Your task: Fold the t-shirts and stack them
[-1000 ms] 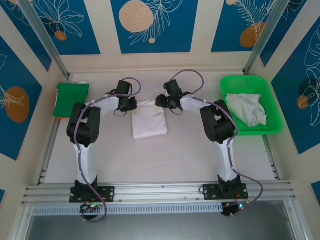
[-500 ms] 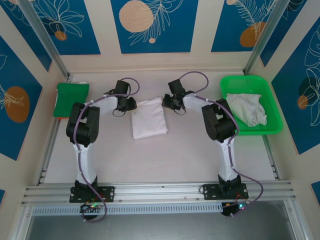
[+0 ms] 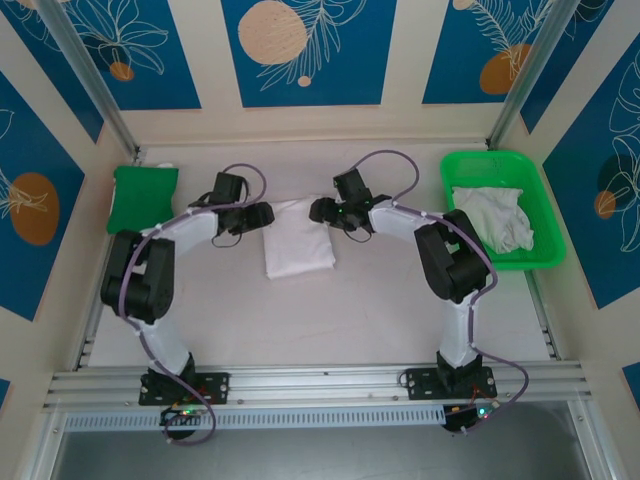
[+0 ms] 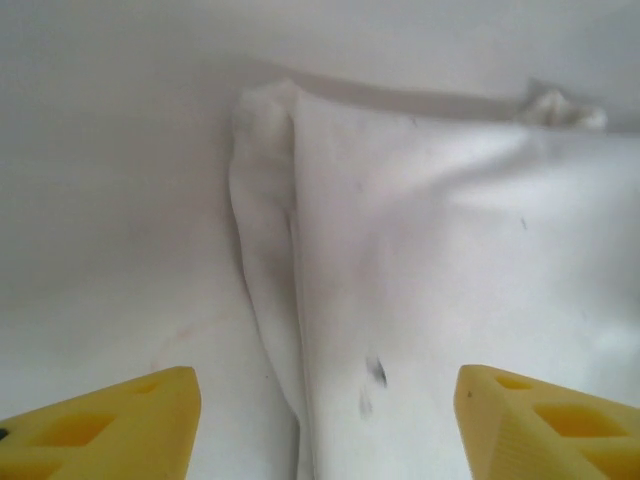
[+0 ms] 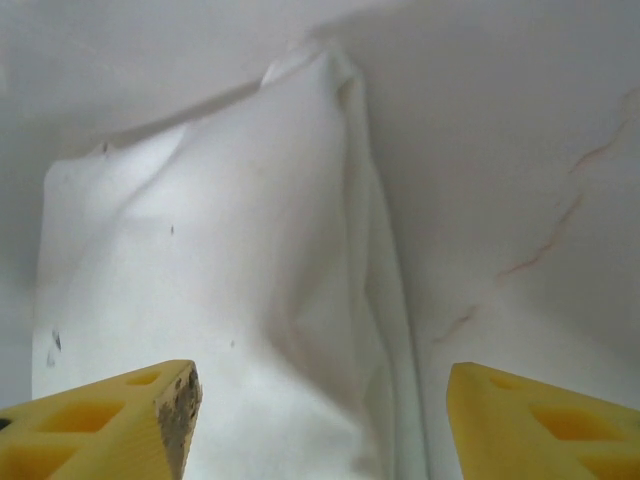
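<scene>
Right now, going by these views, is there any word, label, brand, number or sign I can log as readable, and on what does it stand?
None: no text can be read.
folded t-shirt: a few dark specks in the wrist views, too small and blurred to read as letters.
crumpled t-shirt in the green tray: no legible print.
wall panels: leaf and circle artwork, no words.
</scene>
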Controlling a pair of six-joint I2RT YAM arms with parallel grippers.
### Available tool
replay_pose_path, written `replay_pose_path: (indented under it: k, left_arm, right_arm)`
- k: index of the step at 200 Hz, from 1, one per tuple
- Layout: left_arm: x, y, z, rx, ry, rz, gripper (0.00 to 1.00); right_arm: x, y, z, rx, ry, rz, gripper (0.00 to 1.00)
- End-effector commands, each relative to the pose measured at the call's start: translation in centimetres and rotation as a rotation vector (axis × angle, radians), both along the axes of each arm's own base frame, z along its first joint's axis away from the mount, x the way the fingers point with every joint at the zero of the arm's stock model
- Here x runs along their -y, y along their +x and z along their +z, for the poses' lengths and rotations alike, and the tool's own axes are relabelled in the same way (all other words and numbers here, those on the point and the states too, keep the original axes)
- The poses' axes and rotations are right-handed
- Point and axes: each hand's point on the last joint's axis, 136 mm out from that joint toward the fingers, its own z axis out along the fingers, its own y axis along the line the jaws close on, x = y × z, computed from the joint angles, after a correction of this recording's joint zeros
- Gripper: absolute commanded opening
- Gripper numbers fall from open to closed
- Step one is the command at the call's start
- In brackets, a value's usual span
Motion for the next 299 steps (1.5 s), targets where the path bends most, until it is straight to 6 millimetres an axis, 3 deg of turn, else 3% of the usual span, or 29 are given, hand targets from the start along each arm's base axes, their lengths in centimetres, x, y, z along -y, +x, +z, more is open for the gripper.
replay_pose_path:
  k: [1,34,59,84,136,181,221,266,299]
  left_arm:
    - [0.7,-2.1,-0.7,-0.043,-0.124,0.015,0.73]
    - [1.9,-4.2,-2.1,-0.103,-0.221,0.017,0.70]
    - [2.5,-4.4,-2.4,-0.112,-0.237,0.014,0.67]
    - [2.6,-4.4,-3.2,-0.122,-0.233,0.022,0.61]
    - [3.2,-3.7,-3.7,-0.127,-0.256,0.015,0.50]
    - [3.8,-3.0,-4.2,-0.132,-0.285,0.010,0.46]
    - [4.5,-2.5,-3.7,-0.120,-0.334,0.011,0.40]
    - [5.3,-1.8,-3.5,-0.111,-0.396,0.004,0.45]
    - [5.6,-1.3,-4.4,-0.121,-0.410,0.006,0.42]
  right_arm:
    - [-1.2,-1.4,-0.7,-0.037,0.038,0.032,0.67]
    - [-2.3,-2.5,-2.0,-0.080,0.056,0.053,0.52]
    - [-3.1,-3.0,-2.7,-0.103,0.080,0.071,0.41]
    - [-3.2,-3.3,-3.7,-0.133,0.087,0.076,0.37]
    - [-3.8,-3.5,-4.5,-0.163,0.109,0.078,0.34]
    - [-4.0,-3.7,-4.7,-0.170,0.106,0.085,0.34]
    - [-4.0,-3.9,-5.0,-0.180,0.102,0.091,0.34]
    - [-4.7,-4.0,-5.3,-0.195,0.118,0.106,0.34]
    - [-5.1,-4.1,-5.2,-0.199,0.128,0.120,0.34]
